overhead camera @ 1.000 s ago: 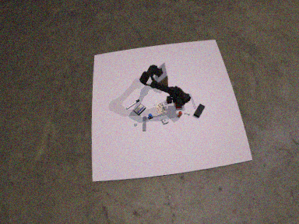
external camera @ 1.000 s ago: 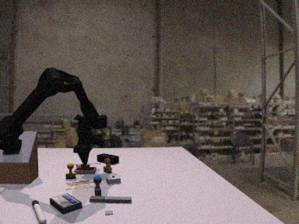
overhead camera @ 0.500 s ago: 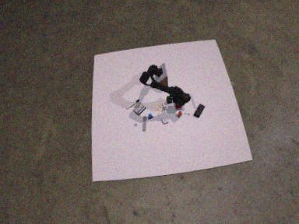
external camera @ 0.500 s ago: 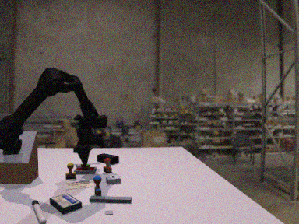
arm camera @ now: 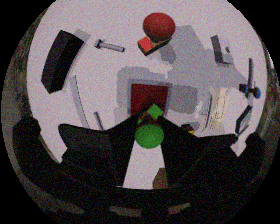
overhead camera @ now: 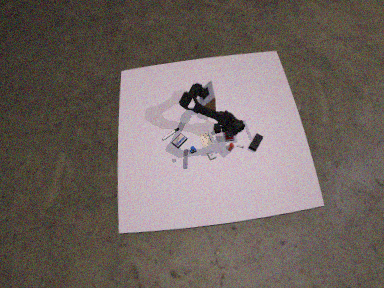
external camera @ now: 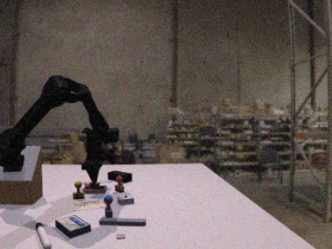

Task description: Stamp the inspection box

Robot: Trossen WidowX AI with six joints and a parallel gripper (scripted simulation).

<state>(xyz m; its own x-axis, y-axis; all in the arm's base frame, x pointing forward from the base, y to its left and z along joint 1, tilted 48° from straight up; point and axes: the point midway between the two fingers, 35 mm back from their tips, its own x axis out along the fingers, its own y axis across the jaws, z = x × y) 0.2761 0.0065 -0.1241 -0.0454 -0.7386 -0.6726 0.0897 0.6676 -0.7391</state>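
Landmark for all positions: the red ink pad [external camera: 89, 190] [arm camera: 141, 94], an open tray with a grey rim. The claw [external camera: 94, 182] [arm camera: 148, 117] is closed on the green-knobbed stamp [external camera: 96, 184] [arm camera: 149, 136], pointing down over the pad; in the exterior view the stamp's lower end is at the pad, though contact with the ink cannot be confirmed. The red-knobbed stamp [external camera: 119, 183] [arm camera: 159, 27] stands near the pad, clear of its rim, with a visible gap between. On the opposite side of the pad from it in the exterior view, the yellow-knobbed stamp [external camera: 78, 190] stands just beside the rim. The card [external camera: 89, 205] [arm camera: 218, 109] lies flat near the pad, apart from it; print in its box is too small to read. The black block [external camera: 119, 174] [arm camera: 62, 61] lies beyond the pad, seen from the exterior camera, apart from its edge. Well apart from the pad, past the card, are the blue-knobbed stamp [external camera: 108, 206] and the grey bar [external camera: 123, 221]. The bench [overhead camera: 220, 190] [external camera: 207, 207] extends well beyond the pad to its outer edges. Which stamp reads PASS cannot be told.
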